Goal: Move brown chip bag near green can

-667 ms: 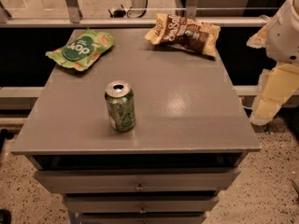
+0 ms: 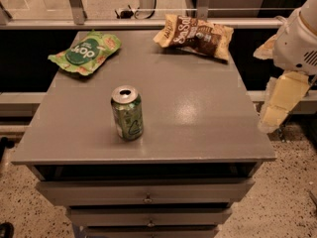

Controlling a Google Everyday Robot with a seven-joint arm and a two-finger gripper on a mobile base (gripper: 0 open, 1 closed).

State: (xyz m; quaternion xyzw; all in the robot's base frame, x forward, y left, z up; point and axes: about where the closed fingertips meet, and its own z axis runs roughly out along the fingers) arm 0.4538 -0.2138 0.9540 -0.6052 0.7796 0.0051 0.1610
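You've not begun the move: the brown bag [image 2: 195,35] lies at the upper right of the table [image 2: 208,128], well apart from the can [image 2: 127,113] at centre left. Your gripper [image 2: 277,105] hangs at the frame's right edge, beside the table; it's open, and the whole pick and carry remains.

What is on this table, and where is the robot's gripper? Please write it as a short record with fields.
surface: grey table with drawers below
brown chip bag: lies flat at the far right corner
green can: stands upright near the front, left of centre
green chip bag: lies flat at the far left corner
gripper: beyond the table's right edge, touching neither bag nor can
task state: brown chip bag and green can are far apart; the move is not yet done
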